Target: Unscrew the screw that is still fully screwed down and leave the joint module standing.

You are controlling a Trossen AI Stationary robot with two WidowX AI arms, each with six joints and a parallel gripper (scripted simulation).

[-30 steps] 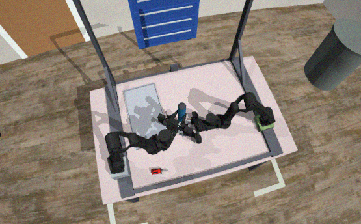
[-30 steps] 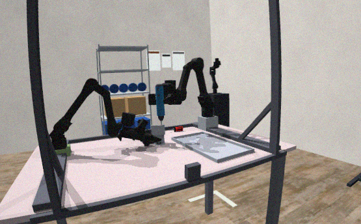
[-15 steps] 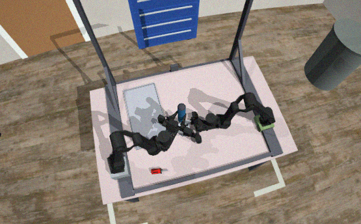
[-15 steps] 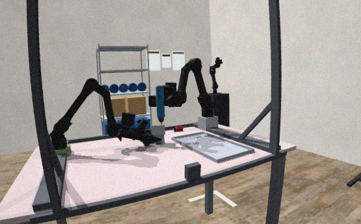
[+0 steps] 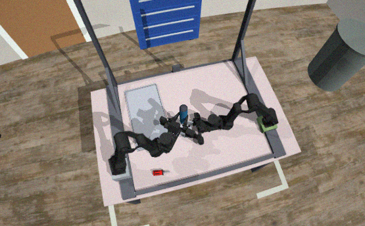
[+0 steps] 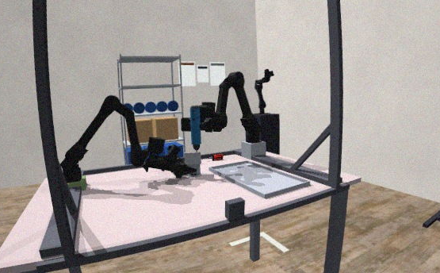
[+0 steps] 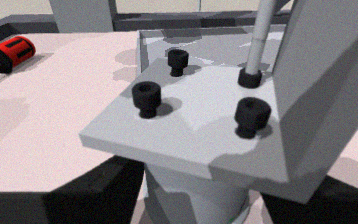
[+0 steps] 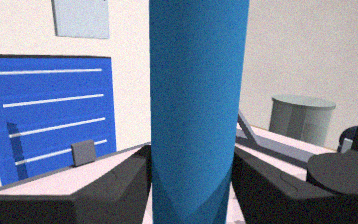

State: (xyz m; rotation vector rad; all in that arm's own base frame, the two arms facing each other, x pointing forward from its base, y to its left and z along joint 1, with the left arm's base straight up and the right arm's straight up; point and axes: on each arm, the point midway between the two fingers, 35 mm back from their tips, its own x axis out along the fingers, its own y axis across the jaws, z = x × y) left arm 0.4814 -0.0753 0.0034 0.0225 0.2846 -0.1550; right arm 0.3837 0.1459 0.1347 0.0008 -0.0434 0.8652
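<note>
The joint module (image 7: 195,192) stands upright under the grey bracket (image 7: 200,157) (image 6: 192,158). My left gripper (image 7: 197,148) (image 6: 197,171) is shut on the module's body, below the bracket plate. Three black screws (image 7: 147,97) (image 7: 178,61) (image 7: 252,115) stand raised on their shanks. The fourth screw (image 7: 250,78), beside the bracket's upright wall, sits low with its head at the plate. The blue electric screwdriver (image 5: 183,113) (image 6: 196,128) (image 8: 197,75) is upright in my right gripper (image 8: 190,153), which is shut on its barrel. Its bit (image 7: 258,45) meets the low screw's head. The slider's position cannot be made out.
A red tool (image 5: 158,173) (image 6: 218,157) (image 7: 20,50) lies on the table. A shallow grey tray (image 5: 128,108) (image 6: 265,195) lies beside the work. The bracket's tall wall (image 7: 330,85) rises close to the bit. Both arms are close together around the module.
</note>
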